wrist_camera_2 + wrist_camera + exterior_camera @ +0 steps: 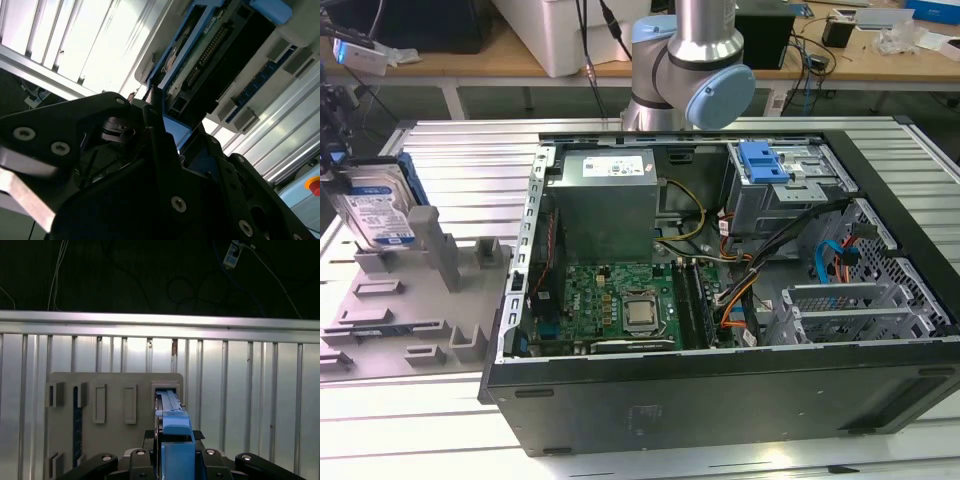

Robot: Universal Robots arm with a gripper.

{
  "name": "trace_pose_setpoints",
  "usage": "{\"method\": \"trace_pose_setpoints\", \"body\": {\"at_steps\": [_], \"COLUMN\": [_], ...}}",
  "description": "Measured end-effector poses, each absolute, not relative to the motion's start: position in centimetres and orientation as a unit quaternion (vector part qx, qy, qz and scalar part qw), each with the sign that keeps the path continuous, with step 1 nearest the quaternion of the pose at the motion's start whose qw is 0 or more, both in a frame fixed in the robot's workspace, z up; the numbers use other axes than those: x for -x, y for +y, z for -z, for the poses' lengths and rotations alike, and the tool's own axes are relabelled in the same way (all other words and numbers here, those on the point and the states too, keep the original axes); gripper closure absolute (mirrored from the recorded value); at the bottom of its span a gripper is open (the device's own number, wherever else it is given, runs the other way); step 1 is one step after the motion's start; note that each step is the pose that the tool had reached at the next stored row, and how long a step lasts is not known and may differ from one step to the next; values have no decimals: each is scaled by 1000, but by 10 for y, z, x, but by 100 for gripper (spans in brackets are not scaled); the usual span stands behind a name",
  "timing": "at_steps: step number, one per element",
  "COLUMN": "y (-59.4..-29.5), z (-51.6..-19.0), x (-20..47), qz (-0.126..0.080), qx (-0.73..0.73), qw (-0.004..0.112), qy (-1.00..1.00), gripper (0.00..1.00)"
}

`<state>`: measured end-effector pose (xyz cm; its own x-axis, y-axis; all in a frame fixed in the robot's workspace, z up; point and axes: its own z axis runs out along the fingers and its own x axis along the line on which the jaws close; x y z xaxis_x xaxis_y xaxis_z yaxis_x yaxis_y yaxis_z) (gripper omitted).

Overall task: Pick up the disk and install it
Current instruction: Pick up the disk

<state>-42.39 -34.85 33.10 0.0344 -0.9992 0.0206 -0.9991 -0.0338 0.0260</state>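
Observation:
The disk (375,205) is a silver drive with a white-and-blue label in a blue bracket. It stands on edge over the end slot of a grey holder (420,300) at the exterior view's left. My gripper (334,172) comes down on its upper edge at the frame's border. In the first wrist view the disk's blue bracket (175,432) sits tight between my gripper's (175,442) black fingers, above the holder's slot (165,390). The second wrist view shows the disk's circuit-board side (210,55) and my gripper (162,117) clamped on its blue edge.
An open black computer case (720,400) lies at the exterior view's right, with a motherboard (620,300), power supply (605,200) and a drive cage with a blue latch (765,160). The arm's base (690,60) rises behind it. Everything rests on a slatted aluminium table (470,150).

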Motion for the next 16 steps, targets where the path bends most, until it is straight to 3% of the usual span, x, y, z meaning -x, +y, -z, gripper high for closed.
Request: {"method": "trace_pose_setpoints", "body": {"at_steps": [16], "y": [-348], "z": [-359], "x": [424], "qz": [1], "qx": [-719], "qw": [17], "qy": [-695], "gripper": [63]}}
